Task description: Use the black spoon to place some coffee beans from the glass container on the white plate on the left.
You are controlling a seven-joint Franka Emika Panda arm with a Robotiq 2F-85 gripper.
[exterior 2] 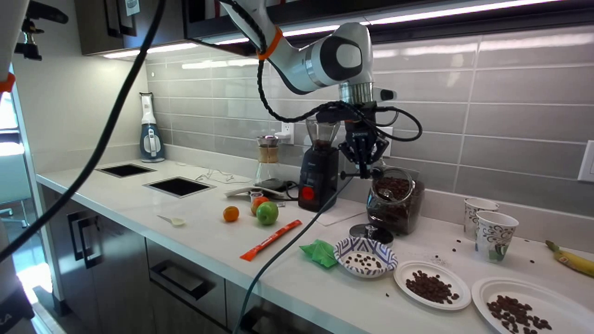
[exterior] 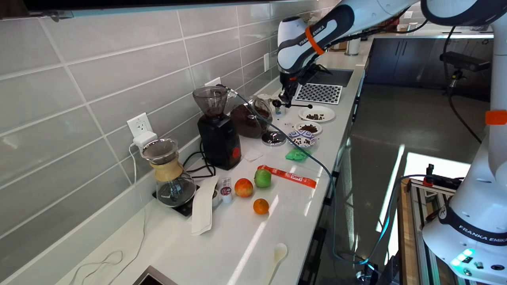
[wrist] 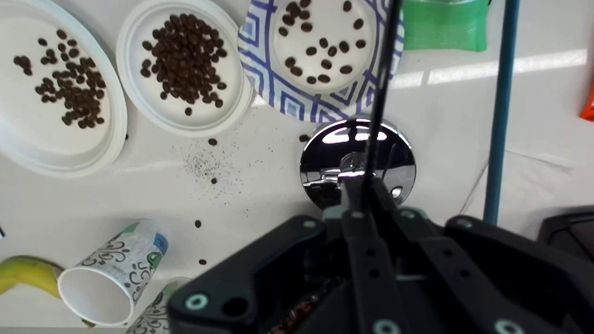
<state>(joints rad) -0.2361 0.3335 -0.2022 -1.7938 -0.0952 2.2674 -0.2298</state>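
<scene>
The black spoon (exterior: 302,105) is held roughly level above the counter; its handle crosses the wrist view (wrist: 384,69). My gripper (exterior 2: 365,174) is shut on the spoon's handle, also in the wrist view (wrist: 364,192). The spoon's bowl is toward the wall; whether it holds beans cannot be told. The glass container (exterior 2: 397,204), dark with coffee beans (exterior 2: 392,185), stands upright, mouth open, below and behind the gripper. A small white plate (exterior 2: 452,274) bears a pile of beans; a larger white plate (exterior 2: 552,294) beside it also holds beans. Both plates show in the wrist view.
A shiny lid (wrist: 315,153) lies below the gripper. A patterned bowl (exterior 2: 345,250) holds several beans. A blue cable (exterior 2: 278,255) hangs across the counter edge. The black grinder (exterior: 220,138) stands beside the container. Paper cups (exterior 2: 496,232) and a banana (exterior 2: 573,260) are farther along.
</scene>
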